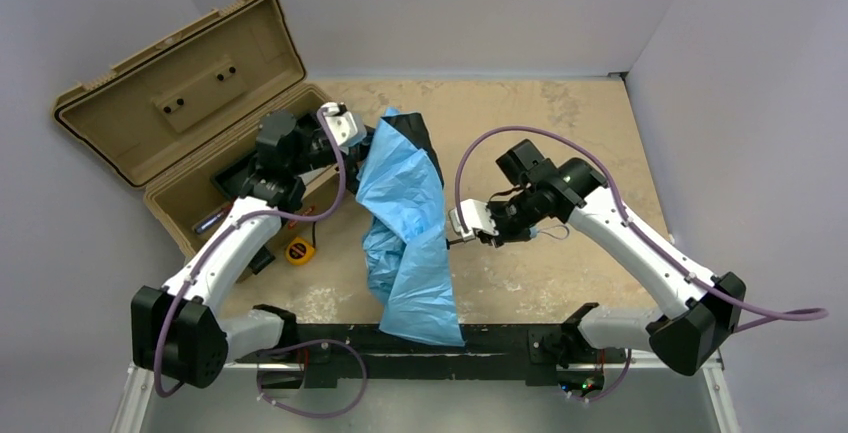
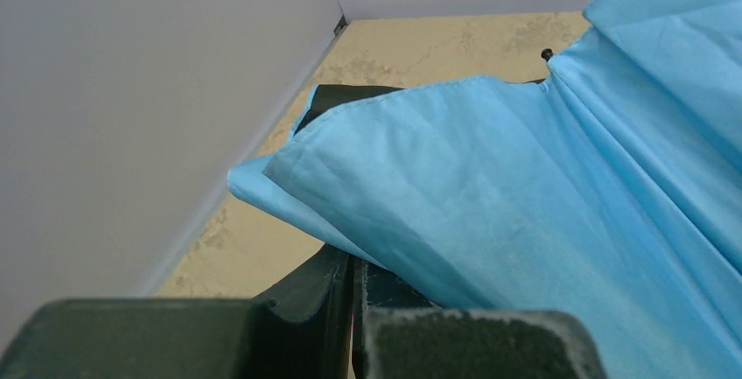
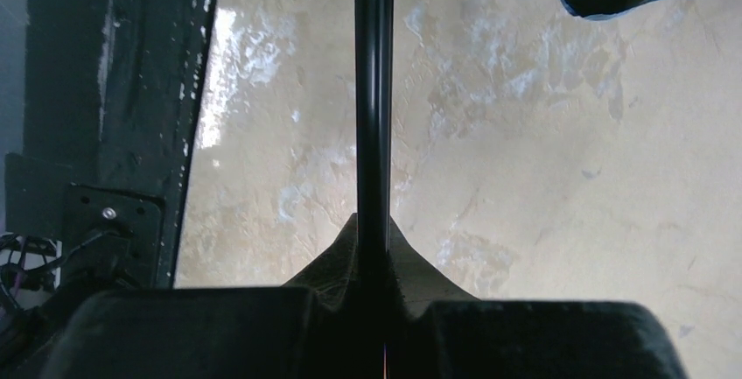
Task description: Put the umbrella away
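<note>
Sky-blue cloth, thin and limp, makes up most of the umbrella (image 1: 405, 223). In the overhead view it sags half-collapsed across the middle of the table (image 1: 570, 143), running from about twelve o'clock down to six o'clock, and its lowest folds reach the black rail (image 1: 520, 338) at the near edge. It looks light, but it should be awkward to handle. The canopy is soft and probably slick, so a pinch on it may slide or only drag loose folds, and the thin ribs inside would likely bend if forced. The firmest place to hold is the thin black shaft (image 3: 372, 90), which is stiff and narrow enough to clamp squarely. A second hold on a hem serves better for gathering the cloth than for carrying it. The left end effector (image 1: 352, 148) sits at the canopy's eleven o'clock corner. Its wrist view shows the two dark pads drawn almost together with the edge of the blue cloth running into the slit between them, so it appears clamped on the fabric. The right end effector (image 1: 455, 233) is at three o'clock of the bundle, touching it. Its fingers are closed tight around the shaft, which runs straight out from between them above the table. An open tan case (image 1: 190, 93) stands at ten o'clock, just beside the left arm, and is judged the likely place to stow the bundle.
</note>
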Robot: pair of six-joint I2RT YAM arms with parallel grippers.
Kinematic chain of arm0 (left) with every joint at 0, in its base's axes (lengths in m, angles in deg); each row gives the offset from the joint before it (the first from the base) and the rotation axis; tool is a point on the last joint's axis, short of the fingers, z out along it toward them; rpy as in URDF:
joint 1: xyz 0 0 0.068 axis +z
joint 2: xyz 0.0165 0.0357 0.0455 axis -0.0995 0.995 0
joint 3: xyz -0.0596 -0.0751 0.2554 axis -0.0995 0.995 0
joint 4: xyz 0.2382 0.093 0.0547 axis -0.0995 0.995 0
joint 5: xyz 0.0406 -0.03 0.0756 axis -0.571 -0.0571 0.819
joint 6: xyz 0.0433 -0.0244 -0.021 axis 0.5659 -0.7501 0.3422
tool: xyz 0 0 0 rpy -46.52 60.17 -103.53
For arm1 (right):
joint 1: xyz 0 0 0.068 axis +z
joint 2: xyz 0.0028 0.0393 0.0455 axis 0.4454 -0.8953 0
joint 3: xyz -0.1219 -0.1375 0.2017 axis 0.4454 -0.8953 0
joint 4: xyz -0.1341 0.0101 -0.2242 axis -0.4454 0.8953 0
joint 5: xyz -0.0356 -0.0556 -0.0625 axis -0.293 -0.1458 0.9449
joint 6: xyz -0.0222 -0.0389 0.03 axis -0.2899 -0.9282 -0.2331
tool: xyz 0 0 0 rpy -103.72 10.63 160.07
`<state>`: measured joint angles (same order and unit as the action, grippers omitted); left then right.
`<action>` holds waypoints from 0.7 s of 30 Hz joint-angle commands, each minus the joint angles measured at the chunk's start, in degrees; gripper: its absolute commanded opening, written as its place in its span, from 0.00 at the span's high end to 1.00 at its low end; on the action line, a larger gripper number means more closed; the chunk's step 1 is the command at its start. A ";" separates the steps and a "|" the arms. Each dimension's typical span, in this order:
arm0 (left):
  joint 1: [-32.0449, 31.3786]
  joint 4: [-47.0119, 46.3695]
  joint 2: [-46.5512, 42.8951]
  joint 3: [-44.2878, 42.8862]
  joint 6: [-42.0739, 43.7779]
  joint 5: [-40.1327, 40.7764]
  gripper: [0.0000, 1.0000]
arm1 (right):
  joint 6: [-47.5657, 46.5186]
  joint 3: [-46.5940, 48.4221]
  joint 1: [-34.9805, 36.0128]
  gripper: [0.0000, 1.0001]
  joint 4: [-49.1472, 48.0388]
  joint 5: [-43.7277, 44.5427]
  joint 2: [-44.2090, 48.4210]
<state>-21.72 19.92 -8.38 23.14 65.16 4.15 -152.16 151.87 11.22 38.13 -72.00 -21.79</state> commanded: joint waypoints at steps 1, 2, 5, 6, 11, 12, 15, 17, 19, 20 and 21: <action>-2.24 4.61 4.56 -8.03 11.10 -0.51 1.00 | -3.44 -0.22 -4.61 1.00 1.32 1.09 0.94; -3.10 6.17 6.14 -9.84 13.18 0.34 1.00 | -4.53 -0.17 -6.64 1.00 1.34 1.39 0.46; -5.90 9.49 11.60 -15.62 17.36 2.63 1.00 | -8.15 -0.04 -11.72 1.00 1.34 2.50 -0.85; -6.61 9.49 13.60 -17.19 17.61 3.13 1.00 | -9.10 -0.25 -12.85 1.00 1.40 2.74 -1.17; -9.64 8.96 22.17 -22.98 17.40 4.41 1.00 | -12.06 -1.57 -15.24 1.00 1.43 2.58 -2.35; -10.10 8.92 23.89 -23.51 17.38 4.67 1.00 | -12.44 -2.30 -15.30 1.00 1.43 2.41 -2.74; -11.06 8.47 26.47 -24.01 17.79 5.54 1.00 | -13.31 -4.90 -15.70 1.00 1.51 1.66 -4.01; -11.15 8.21 27.45 -23.75 18.12 6.01 1.00 | -13.75 -6.04 -16.33 1.00 1.51 0.77 -5.07; -11.15 8.68 28.34 -23.56 19.21 6.40 1.00 | -14.25 -7.28 -16.95 1.00 1.51 0.32 -6.85; -11.13 9.28 28.89 -23.76 19.98 6.68 1.00 | -14.72 -7.77 -17.55 1.00 1.51 0.27 -8.13; -11.15 9.94 29.45 -24.01 20.54 6.69 1.00 | -15.22 -7.82 -18.41 1.00 1.51 0.21 -9.41</action>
<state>-32.76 31.35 20.69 1.89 81.72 10.62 -163.90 145.16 -5.39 38.70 -68.33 -28.26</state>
